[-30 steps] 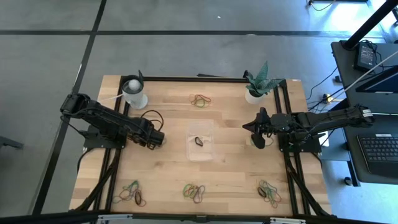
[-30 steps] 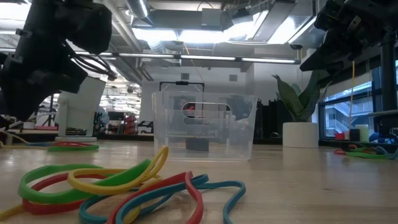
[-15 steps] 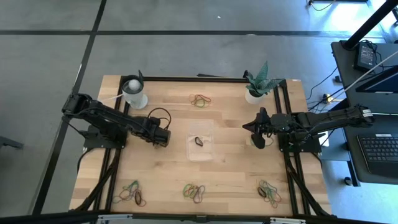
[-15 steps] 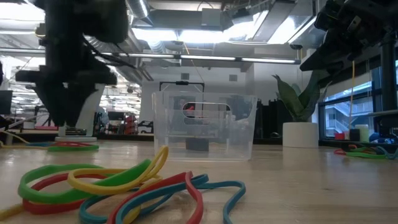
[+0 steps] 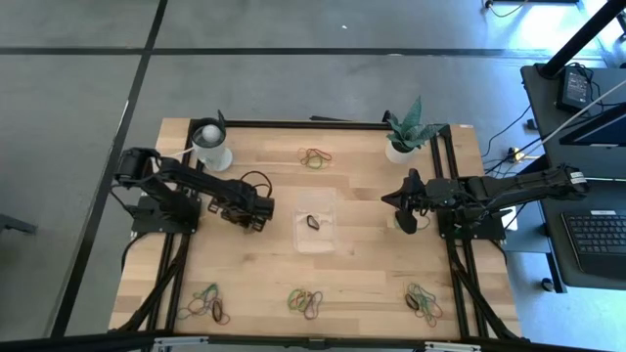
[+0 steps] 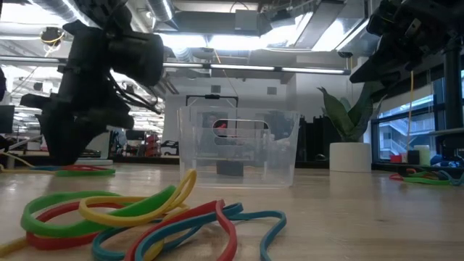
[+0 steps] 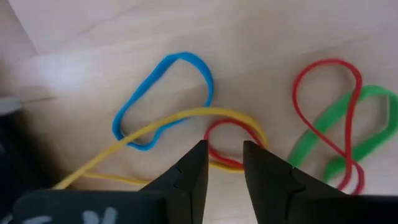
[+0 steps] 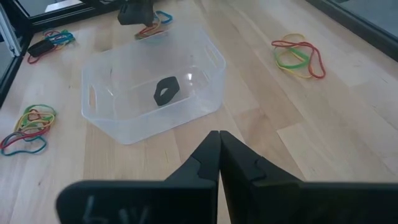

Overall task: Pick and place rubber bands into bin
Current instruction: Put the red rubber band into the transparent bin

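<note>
Left wrist view: your left gripper hangs with jaws partly open astride a yellow band, just beside the bin. Grasp step; next, close and lift. Right gripper waits, closed, empty.

Clear bin mid-table, one dark band inside; coloured rubber bands in scattered piles

From table height, a heap of rubber bands in green, yellow, red and blue lies nearest on the wooden table. Behind it stands the clear bin. The left tool hangs low, close over some bands beside the bin. The right tool is high, near a white plant pot.
</note>
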